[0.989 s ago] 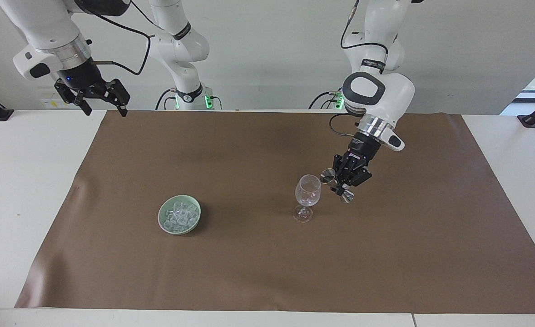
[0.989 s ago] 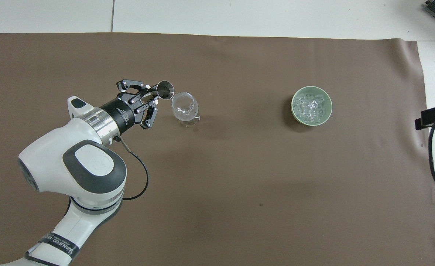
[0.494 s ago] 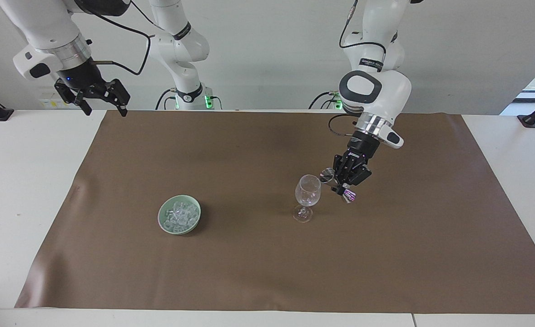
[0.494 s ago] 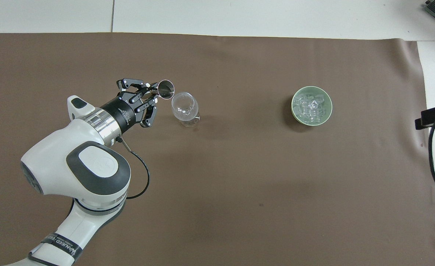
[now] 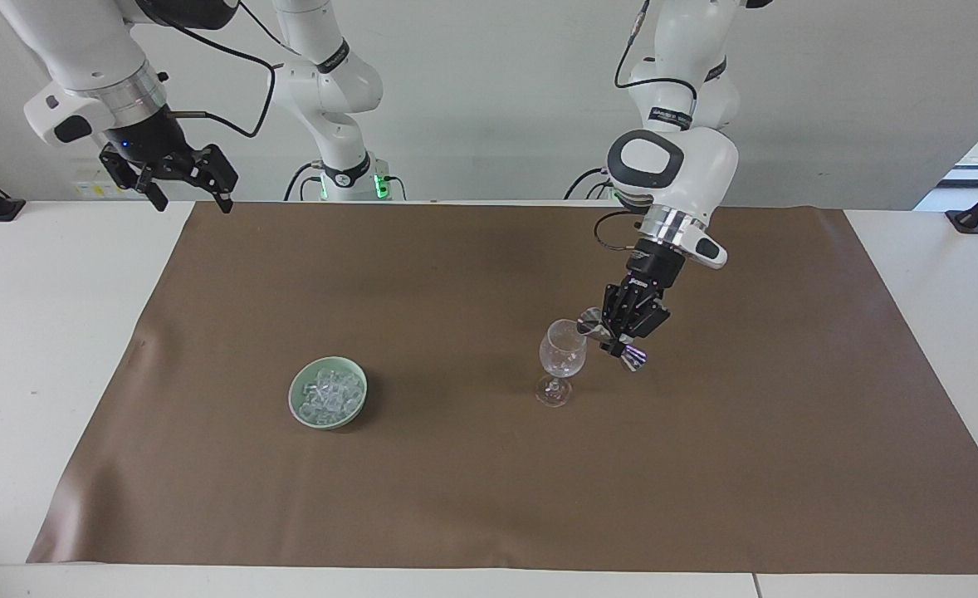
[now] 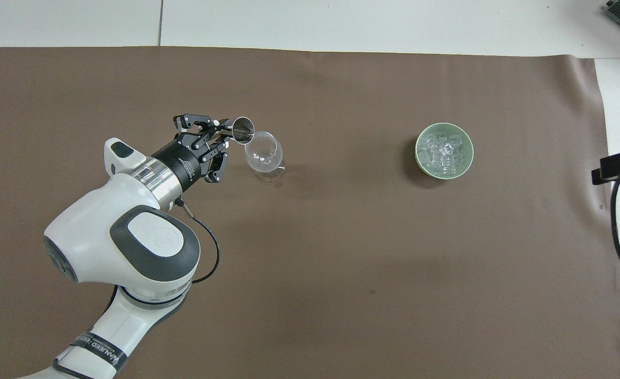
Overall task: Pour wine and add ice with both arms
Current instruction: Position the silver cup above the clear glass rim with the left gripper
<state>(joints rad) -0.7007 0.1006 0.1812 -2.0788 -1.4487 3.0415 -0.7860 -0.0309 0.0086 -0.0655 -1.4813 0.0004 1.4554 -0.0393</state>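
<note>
A clear stemmed wine glass [image 5: 562, 350] [image 6: 261, 153] stands upright on the brown mat. My left gripper [image 5: 618, 339] [image 6: 219, 139] is shut on a steel double-ended jigger [image 5: 595, 322] [image 6: 243, 130]. The jigger is tilted, with its mouth at the glass's rim on the left arm's side. Any wine is hidden from view. The ice [image 5: 329, 389] [image 6: 443, 150] lies heaped in a pale green bowl [image 5: 295, 402] [image 6: 418, 158] toward the right arm's end. My right gripper [image 5: 193, 204] waits open, raised over the mat's side edge, about level with the bowl.
The brown mat [image 5: 456, 498] [image 6: 341, 263] covers most of the white table [image 5: 41, 332]. A black cable and bracket [image 6: 618, 166] show at the right arm's edge of the overhead view.
My left gripper has shifted slightly toward the glass and turned a little, keeping the jigger's mouth at the rim. The right arm, glass and bowl have not moved.
</note>
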